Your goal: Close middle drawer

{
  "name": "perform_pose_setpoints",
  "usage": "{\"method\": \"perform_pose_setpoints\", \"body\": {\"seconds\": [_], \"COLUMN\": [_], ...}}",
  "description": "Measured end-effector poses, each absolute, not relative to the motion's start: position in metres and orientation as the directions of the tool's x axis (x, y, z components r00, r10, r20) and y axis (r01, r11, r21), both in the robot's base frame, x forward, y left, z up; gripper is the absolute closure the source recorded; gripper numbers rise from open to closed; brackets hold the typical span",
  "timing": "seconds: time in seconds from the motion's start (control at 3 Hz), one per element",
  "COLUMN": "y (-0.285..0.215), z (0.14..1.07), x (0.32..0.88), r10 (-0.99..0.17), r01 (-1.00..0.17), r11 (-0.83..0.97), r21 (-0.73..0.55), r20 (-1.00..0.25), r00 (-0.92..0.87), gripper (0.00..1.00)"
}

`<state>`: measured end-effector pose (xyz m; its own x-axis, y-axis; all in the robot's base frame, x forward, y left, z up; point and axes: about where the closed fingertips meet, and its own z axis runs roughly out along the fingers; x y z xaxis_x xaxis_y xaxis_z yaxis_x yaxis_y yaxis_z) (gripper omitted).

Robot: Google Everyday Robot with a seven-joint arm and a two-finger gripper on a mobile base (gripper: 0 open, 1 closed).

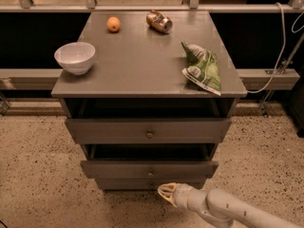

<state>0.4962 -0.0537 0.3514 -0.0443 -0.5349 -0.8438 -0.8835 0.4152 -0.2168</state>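
**A:** Middle drawer?
**B:** Middle drawer (118, 169), second of three in the grey cabinet (72, 109). Its front stands slightly proud of the frame, with a dark slot above it. Small round knob (150, 172) at centre.

**A:** Gripper?
**B:** Gripper (160, 191) is low, just in front of the bottom drawer (123, 184) and just under the middle front, a little right of the knob. Can't tell if it touches either front. Fingers (169, 188) are pale yellow, tips drawn together, nothing between them. The arm (228, 209) enters from the lower right, over speckled floor (38, 175).

**A:** Top drawer?
**B:** Top drawer (104, 131) is wider, and its front is also out a little. Dark gap between it and the counter (137, 61).

**A:** On the counter?
**B:** White bowl (74, 57) upright near the left edge. Orange (113, 23) at back left. Can (159, 21) on its side at back centre, well apart from the orange. Green bag (203, 69) lying flat at the right, one corner hanging over the front edge.
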Motion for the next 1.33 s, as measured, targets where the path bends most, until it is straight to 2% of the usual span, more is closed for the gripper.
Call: {"method": "perform_pose_setpoints", "body": {"seconds": [0.33, 1.0, 1.33], "y": [-0.056, -0.084, -0.084], "z": [0.349, 0.342, 0.342], "x": [0.503, 0.580, 0.580], "r10": [-0.530, -0.511, -0.511], "r01": [-0.881, -0.831, -0.831], "r11": [0.420, 0.483, 0.483], "r21": [-0.219, -0.277, -0.277], "r20": [-0.847, -0.859, -0.859], "r00": [-0.043, -0.011, -0.011], "gripper": [1.00, 1.00, 1.00]}}
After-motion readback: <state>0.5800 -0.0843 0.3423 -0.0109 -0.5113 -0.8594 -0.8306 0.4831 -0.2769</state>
